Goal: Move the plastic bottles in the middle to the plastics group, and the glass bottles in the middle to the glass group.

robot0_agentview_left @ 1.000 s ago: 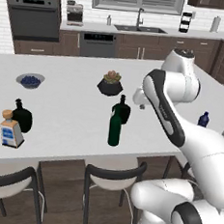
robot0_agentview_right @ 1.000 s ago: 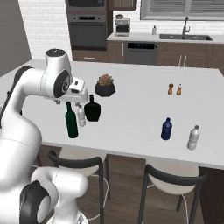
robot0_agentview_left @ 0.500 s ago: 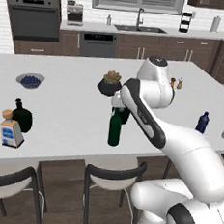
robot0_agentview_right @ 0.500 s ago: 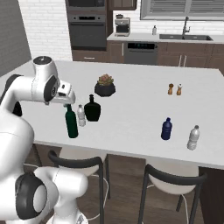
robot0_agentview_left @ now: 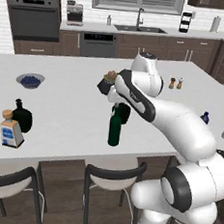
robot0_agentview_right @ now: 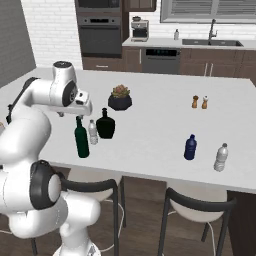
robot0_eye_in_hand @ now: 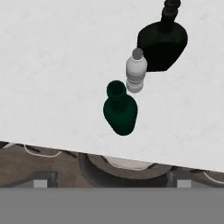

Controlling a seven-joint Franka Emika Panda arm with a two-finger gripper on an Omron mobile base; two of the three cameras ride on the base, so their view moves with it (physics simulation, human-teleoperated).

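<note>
Overhead, we hold our gripper point(robot0_agentview_right: 80, 111) with jaws spread wide and gripping nothing, just above the dark green wine bottle point(robot0_eye_in_hand: 120, 109) standing near the counter's point(robot0_agentview_right: 150, 135) front edge. Just beside it we see the small clear plastic bottle point(robot0_eye_in_hand: 136, 72), then the squat black flask point(robot0_eye_in_hand: 163, 38). Well apart to the right stand the dark blue bottle point(robot0_agentview_right: 190, 147) and another clear plastic bottle point(robot0_agentview_right: 220, 157). Far left, we see a second black flask point(robot0_agentview_left: 22, 116) and the cork-stoppered square bottle point(robot0_agentview_left: 10, 131).
</note>
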